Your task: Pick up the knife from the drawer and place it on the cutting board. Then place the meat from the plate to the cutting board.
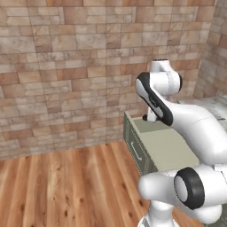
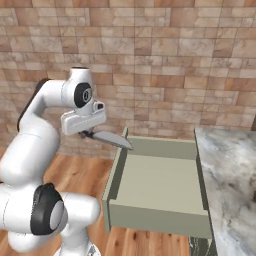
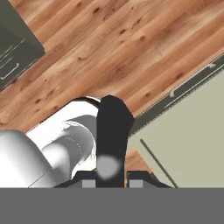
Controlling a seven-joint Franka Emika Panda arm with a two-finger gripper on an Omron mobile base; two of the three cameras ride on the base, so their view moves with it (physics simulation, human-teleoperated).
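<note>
The long silver-bladed, black-handled knife (image 2: 111, 138), gripped at its handle by the closed pincer (image 2: 88, 133), lay near-level, blade pointing toward the open beige drawer (image 2: 155, 180).

Brick wall (image 1: 66, 66), wooden floor (image 1: 66, 186)

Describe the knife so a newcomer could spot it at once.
Find the open drawer with the pale beige interior beside the marble counter. Above its far left corner, the gripper clamps the knife, a silver-grey blade pointing out over the drawer.
</note>
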